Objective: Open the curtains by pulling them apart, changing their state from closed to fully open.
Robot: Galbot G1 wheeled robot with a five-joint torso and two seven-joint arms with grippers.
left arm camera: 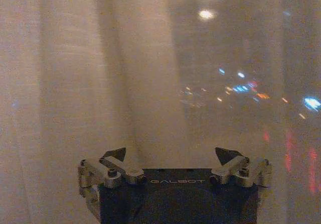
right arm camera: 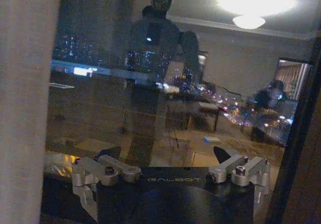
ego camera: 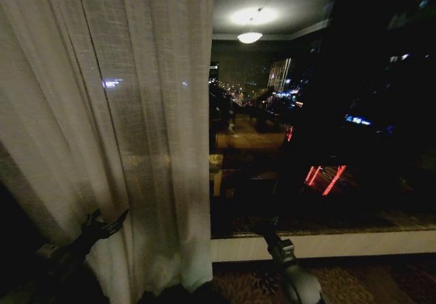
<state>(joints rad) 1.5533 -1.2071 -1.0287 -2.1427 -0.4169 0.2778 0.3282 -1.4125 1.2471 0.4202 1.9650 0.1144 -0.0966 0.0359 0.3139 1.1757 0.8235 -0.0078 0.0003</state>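
1. Curtain: a sheer off-white pleated panel covering the left half of the head view, from the 9 o'clock edge to just left of centre. Its free edge hangs straight down beside the bare glass. City lights glow faintly through the weave.
2. Window: dark glass, uncovered from the curtain's edge out toward 3 o'clock. It reflects a lit ceiling lamp at 12 o'clock and room furniture. A pale sill runs below it.
3. Left gripper: at 7 o'clock in the head view, against the lower folds of the curtain. In the left wrist view its fingers stand wide apart, nothing between them, the sheer fabric close ahead.
4. Right gripper: at 6 o'clock in the head view, raised before the sill and facing the glass, apart from the curtain. In the right wrist view its fingers are spread wide and empty.
5. Patterned carpet: floor below the sill, at 5 o'clock.
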